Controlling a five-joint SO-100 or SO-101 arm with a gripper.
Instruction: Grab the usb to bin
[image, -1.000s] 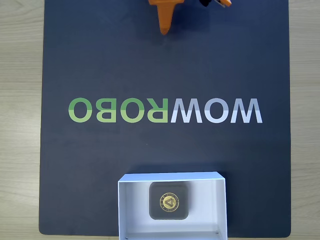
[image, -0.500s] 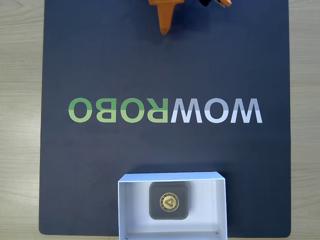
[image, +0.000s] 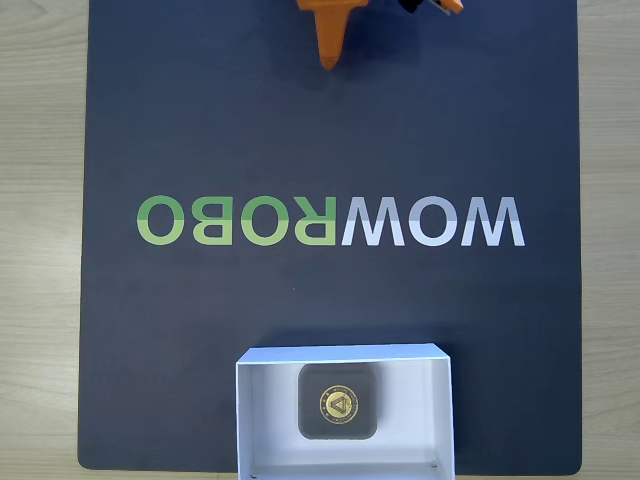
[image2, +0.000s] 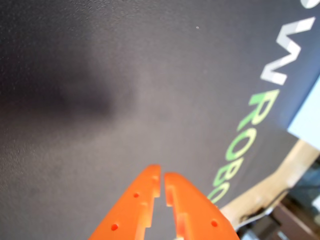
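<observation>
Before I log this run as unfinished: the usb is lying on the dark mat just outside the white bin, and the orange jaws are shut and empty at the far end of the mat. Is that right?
Not quite. The usb lies inside the bin, not outside it, as the fixed view shows. The rest holds: the gripper has its orange jaws shut and empty, at the far end of the mat.

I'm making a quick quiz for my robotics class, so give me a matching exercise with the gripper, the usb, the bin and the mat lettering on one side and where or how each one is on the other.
Things:
1. gripper
2. usb
3. bin
4. mat lettering

Places or states:
A. lying inside the white box
B. at the bottom edge of the mat in the fixed view
C. across the middle of the mat, green and white
D. shut and empty, at the top edge of the fixed view

Pairs: 1-D, 2-A, 3-B, 4-C
</observation>
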